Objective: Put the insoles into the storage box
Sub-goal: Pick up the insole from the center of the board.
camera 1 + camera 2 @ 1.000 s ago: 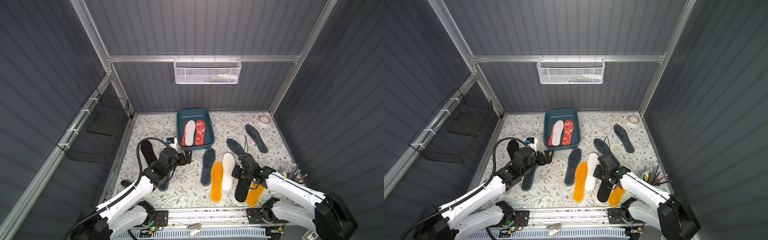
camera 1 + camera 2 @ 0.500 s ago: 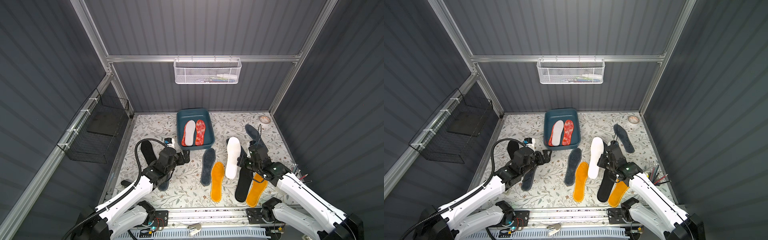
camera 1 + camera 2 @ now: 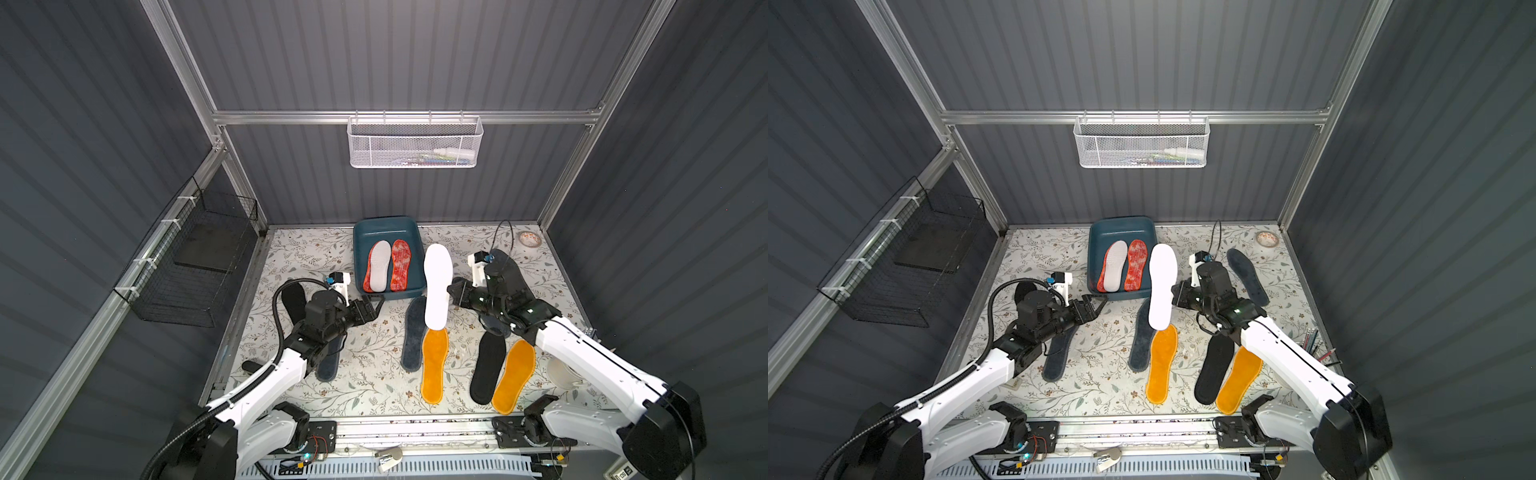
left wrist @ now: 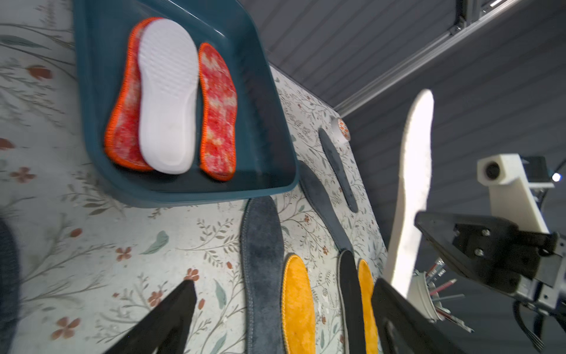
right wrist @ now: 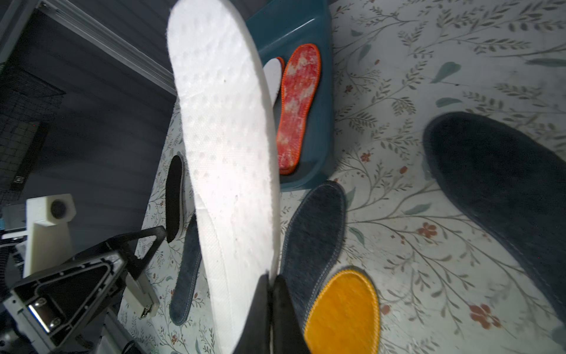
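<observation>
The teal storage box [image 3: 386, 226] sits at the back middle of the table and holds a white insole [image 3: 379, 266] and mottled red ones [image 3: 400, 264]. My right gripper [image 3: 451, 291] is shut on the edge of another white insole [image 3: 437, 286], held in the air just right of the box; the grip shows in the right wrist view [image 5: 271, 279]. My left gripper [image 3: 376, 305] stands open and empty near the box's front edge, above the cloth [image 4: 283, 283]. Dark grey-blue [image 3: 414, 336], orange [image 3: 434, 365] and black [image 3: 488, 365] insoles lie on the table.
A white mesh basket [image 3: 415, 143] hangs on the back wall and a black wire basket [image 3: 199, 266] on the left wall. A tape roll [image 3: 528, 239] lies at the back right corner. Pens [image 3: 1316, 340] stand at the right edge.
My right arm has lifted the white insole off the table and carried it back towards the box. The left arm has hardly moved.
</observation>
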Action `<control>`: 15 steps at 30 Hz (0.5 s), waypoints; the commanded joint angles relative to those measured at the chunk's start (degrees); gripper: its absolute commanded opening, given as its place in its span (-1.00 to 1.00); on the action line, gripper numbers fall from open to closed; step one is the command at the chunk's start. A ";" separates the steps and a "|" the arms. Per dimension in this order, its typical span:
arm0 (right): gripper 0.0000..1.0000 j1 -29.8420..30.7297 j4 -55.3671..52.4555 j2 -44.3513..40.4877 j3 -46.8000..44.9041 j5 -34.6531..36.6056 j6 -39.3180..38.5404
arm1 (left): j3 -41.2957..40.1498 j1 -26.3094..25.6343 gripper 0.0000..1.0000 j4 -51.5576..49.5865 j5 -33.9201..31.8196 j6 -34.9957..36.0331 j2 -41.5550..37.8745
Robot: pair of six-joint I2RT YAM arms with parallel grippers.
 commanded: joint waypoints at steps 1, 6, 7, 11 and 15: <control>-1.00 2.43 5.55 3.59 3.18 -3.00 0.60 | -0.24 0.22 0.80 10.22 10.24 -2.14 2.84; -1.00 5.73 8.00 8.58 6.09 -4.53 1.31 | 0.84 0.21 0.80 13.88 13.02 -2.81 6.22; -1.00 6.49 8.24 9.48 6.64 -4.87 1.31 | 0.93 0.21 0.80 14.09 13.02 -2.77 6.56; -1.00 8.27 9.53 11.72 7.75 -6.99 2.00 | 1.70 0.21 0.80 14.26 12.50 -2.20 7.71; -1.00 9.84 10.16 12.88 8.02 -8.03 2.46 | 2.69 0.21 0.78 14.19 11.78 -1.78 9.04</control>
